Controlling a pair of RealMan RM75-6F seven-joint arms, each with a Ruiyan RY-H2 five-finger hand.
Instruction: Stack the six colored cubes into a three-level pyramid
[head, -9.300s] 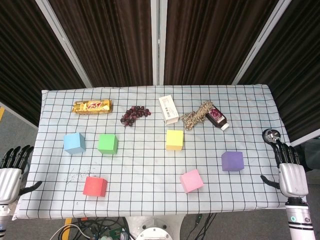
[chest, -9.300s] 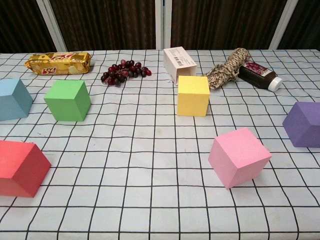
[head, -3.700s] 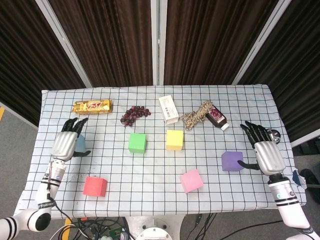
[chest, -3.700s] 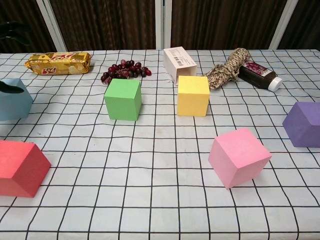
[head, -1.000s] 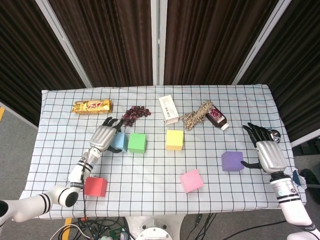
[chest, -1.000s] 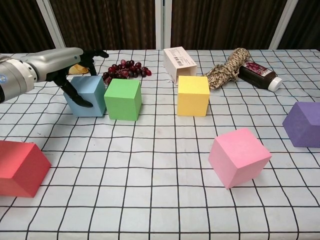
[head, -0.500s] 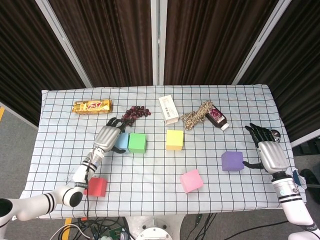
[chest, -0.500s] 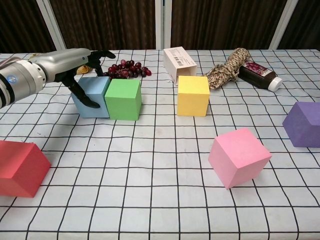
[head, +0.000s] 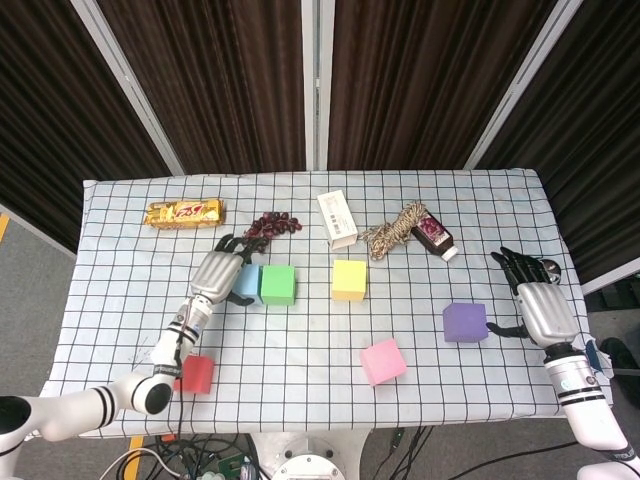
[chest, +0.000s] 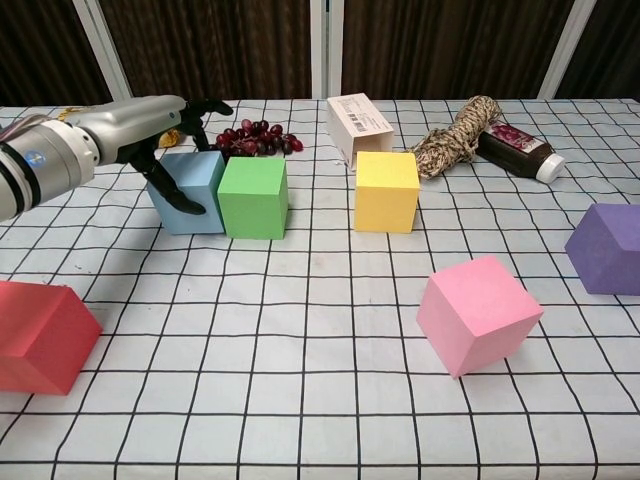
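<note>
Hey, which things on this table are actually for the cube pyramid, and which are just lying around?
For the job:
blue cube
green cube
yellow cube
pink cube
purple cube
red cube

Lying about:
gold snack packet
grapes
white box
twine bundle
dark bottle

My left hand (head: 217, 272) has a brushed silver shell with black fingers (chest: 205, 105), on a white forearm ringed with black bands. My right hand (head: 541, 309) matches it: silver shell, black fingers, white wrist.
</note>
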